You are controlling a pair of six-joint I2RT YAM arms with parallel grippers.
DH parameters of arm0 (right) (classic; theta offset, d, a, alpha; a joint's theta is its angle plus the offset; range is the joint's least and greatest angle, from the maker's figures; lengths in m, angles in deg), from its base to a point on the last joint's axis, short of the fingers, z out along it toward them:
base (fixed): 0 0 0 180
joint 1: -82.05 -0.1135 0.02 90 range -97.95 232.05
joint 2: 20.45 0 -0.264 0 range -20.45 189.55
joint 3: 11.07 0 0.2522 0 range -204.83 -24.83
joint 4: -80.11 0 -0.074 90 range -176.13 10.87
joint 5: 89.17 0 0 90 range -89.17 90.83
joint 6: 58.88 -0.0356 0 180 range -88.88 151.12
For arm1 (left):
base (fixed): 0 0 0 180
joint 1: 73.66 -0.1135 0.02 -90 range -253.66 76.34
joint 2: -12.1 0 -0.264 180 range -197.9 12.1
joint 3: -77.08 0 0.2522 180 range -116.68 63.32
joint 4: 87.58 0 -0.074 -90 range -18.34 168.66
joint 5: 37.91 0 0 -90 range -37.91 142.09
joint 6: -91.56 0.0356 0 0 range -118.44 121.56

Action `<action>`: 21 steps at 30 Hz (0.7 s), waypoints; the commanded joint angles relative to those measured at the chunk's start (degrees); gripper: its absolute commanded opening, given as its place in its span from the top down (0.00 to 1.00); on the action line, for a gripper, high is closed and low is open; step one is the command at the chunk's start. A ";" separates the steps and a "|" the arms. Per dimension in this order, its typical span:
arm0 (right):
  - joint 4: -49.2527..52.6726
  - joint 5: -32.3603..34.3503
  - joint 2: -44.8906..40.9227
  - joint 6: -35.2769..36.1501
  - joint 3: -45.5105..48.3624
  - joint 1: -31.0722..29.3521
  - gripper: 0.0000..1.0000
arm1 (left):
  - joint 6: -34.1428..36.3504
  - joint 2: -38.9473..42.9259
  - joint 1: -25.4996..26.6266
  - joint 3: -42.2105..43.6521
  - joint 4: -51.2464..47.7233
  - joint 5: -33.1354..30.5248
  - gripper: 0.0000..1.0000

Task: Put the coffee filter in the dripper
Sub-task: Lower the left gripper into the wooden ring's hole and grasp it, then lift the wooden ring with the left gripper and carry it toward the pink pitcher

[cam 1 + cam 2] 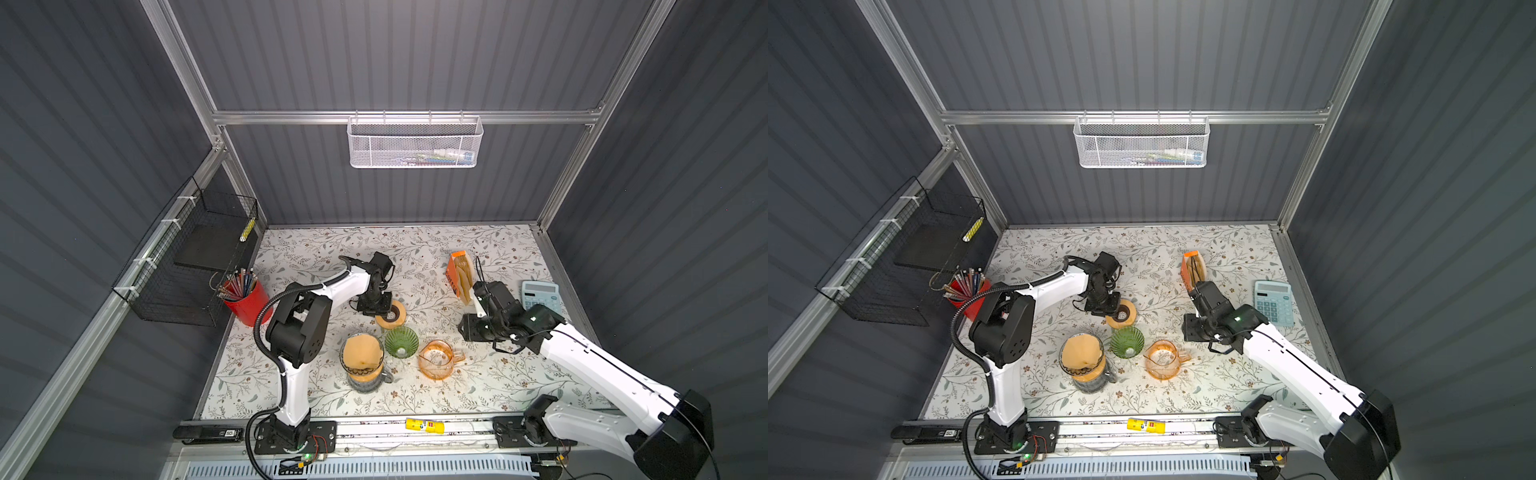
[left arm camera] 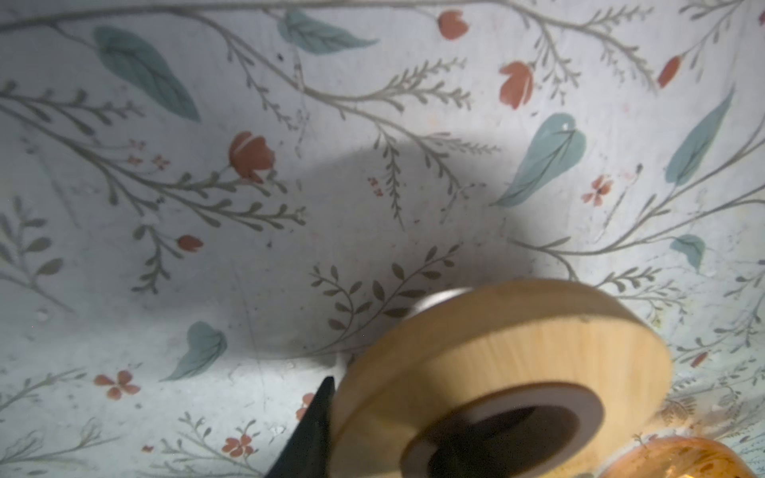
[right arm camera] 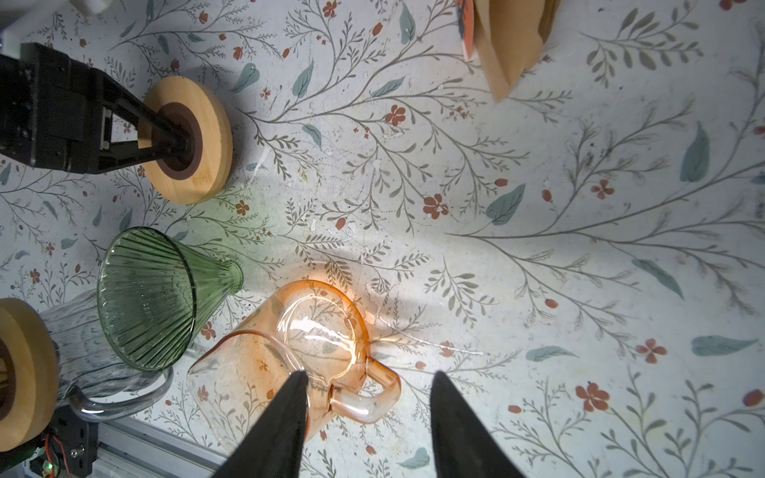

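A green glass dripper [image 1: 401, 340] [image 3: 145, 298] stands mouth up and empty on the flowered cloth. A brown coffee filter [image 1: 361, 353] sits in a clear cone on the grey glass jug [image 3: 82, 351]. More filters stick out of an orange box [image 1: 461, 274] [image 3: 509, 41]. My left gripper [image 1: 384, 311] [image 3: 180, 145] is shut on a wooden ring [image 1: 392, 316] [image 2: 496, 351], just behind the green dripper. One finger is in the ring's hole and one finger [image 2: 314, 430] is on its outer wall. My right gripper [image 3: 368, 397] hangs open above the orange jug's handle, holding nothing.
An orange glass jug [image 1: 436, 359] [image 3: 289, 343] stands right of the green dripper. A calculator [image 1: 540, 297] lies at the right edge. A red pencil cup [image 1: 247, 301] and a black wire basket [image 1: 187, 266] are on the left. A yellow glue stick [image 1: 424, 424] lies on the front rail.
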 commanded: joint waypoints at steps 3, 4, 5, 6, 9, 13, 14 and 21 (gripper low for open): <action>0.13 0.05 -1.14 -0.42 -0.36 0.32 0.50 | -0.78 2.53 0.31 -3.05 -1.50 -0.16 0.72; 0.14 0.10 -1.30 -0.50 -0.36 0.30 0.50 | -0.83 2.69 0.27 -3.38 -1.55 -0.16 0.72; 0.15 0.14 -1.37 -0.60 -0.45 0.31 0.50 | -0.89 2.89 0.26 -3.70 -1.63 -0.16 0.72; 0.21 0.31 -1.49 -0.75 -0.45 0.32 0.50 | -0.96 3.07 0.31 -4.04 -1.63 -0.16 0.72; -0.05 0.75 -2.18 -1.03 -0.28 0.27 0.50 | -1.31 3.38 0.31 -4.94 -1.55 0.10 0.72; 0.08 1.11 -2.88 -1.30 -0.28 0.31 0.50 | -1.63 4.02 0.31 -6.49 -1.89 0.48 0.72; 0.11 1.24 -3.06 -1.30 -0.28 0.32 0.50 | -1.70 4.17 0.30 -6.93 -2.05 0.46 0.72; 0.45 2.33 -4.29 -1.56 -0.71 0.30 0.50 | -2.14 5.42 0.31 -11.76 -5.06 1.86 0.72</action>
